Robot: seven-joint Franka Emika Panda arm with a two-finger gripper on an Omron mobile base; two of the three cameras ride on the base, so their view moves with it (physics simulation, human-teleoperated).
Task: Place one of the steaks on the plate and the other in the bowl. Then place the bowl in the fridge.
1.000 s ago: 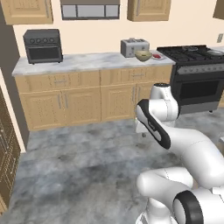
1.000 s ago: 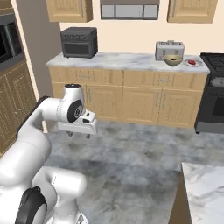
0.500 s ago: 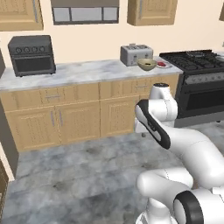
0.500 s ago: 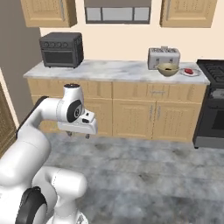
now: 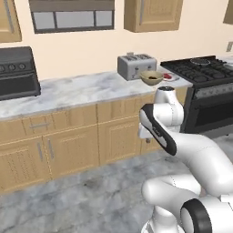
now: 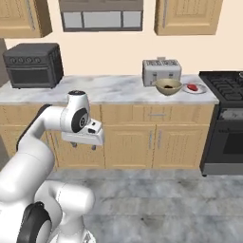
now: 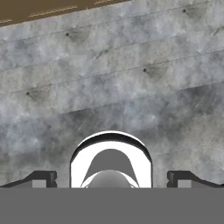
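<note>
The white arm's two-finger end effector [image 6: 83, 145] is hanging low in front of the light wooden cabinet doors [image 6: 128, 147], pointing down at the mottled grey stone floor [image 7: 131, 87], with its dark fingertips [image 7: 41, 178] standing wide apart and gripping nothing. On the long pale marble worktop [image 6: 114, 90], toward its right end, the wide rounded olive-gold bowl [image 6: 168, 86] is sitting just in front of the boxy silver toaster [image 6: 161, 71]; something dark is showing inside the bowl, though it is too small to identify. Just to the right of the bowl, the round shallow silvery-white plate [image 6: 195, 88] is lying near the worktop's right edge, carrying the small flat bright red steak [image 6: 191, 87]. In the left base view the same bowl [image 5: 151, 78] and plate [image 5: 168, 77] are showing beyond the arm, with the toaster [image 5: 137, 66] behind them. The black gas stove with a dark oven door [image 6: 225, 123] is standing directly right of the worktop. At the far left end of the worktop, a dark grey toaster oven [image 6: 33, 65] is resting against the cream wall, well apart from the bowl and plate. Wooden wall cupboards [image 6: 187, 16] are hanging above.
</note>
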